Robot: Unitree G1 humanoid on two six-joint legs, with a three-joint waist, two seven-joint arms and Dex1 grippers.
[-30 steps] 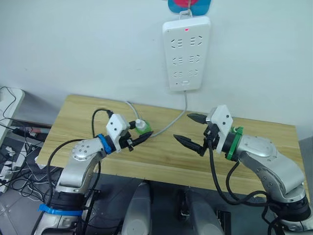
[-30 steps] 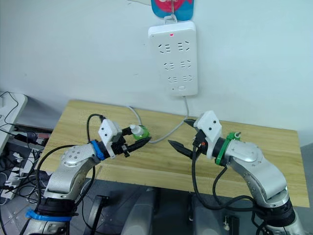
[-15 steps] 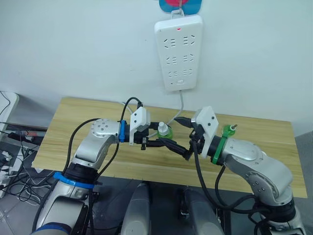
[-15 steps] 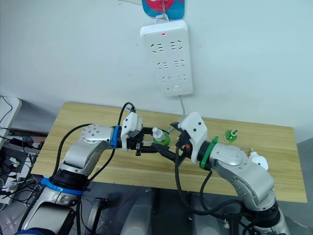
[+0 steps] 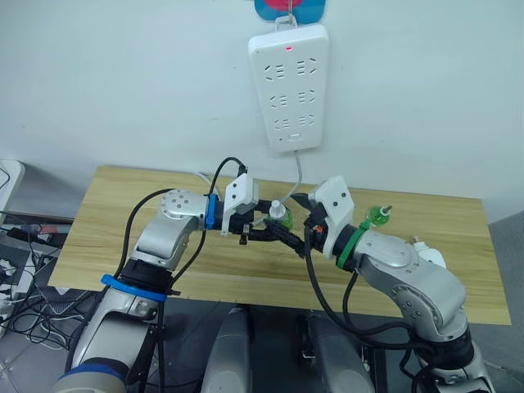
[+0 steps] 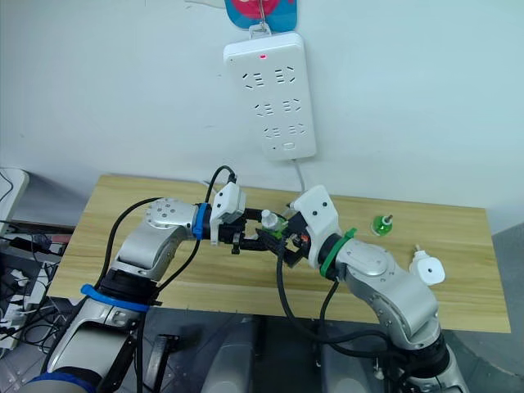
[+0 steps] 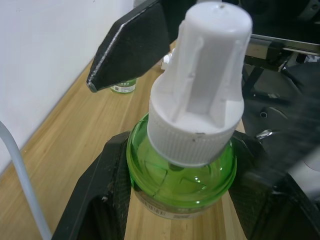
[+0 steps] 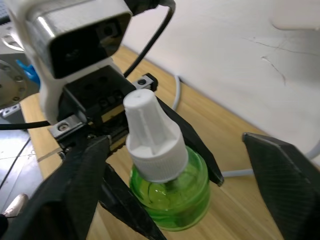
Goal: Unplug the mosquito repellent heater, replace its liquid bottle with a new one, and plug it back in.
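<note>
The left tool (image 5: 266, 232) pinches a green bottle (image 7: 181, 175) with a white cap (image 7: 200, 100), one black finger (image 7: 102, 200) pressed against each side of the glass body. The bottle stands upright in this grip, above the bench (image 5: 106, 213).

The right tool (image 5: 296, 221) is spread wide. Its fingers (image 8: 285, 175) straddle the same bottle without touching it, one on each side, tips facing the left tool.

Beyond the right tool's wrist, a second green bottle (image 5: 377, 217) stands on the bench. Further out along the right forearm, the white heater (image 6: 427, 268) lies on the bench near its right end, well apart from both tools.

A grey cord (image 5: 296, 170) runs from the bench behind the tools up to a white power strip (image 5: 291, 86) on the wall. The strip's indicator lamp (image 5: 287, 47) glows red.
</note>
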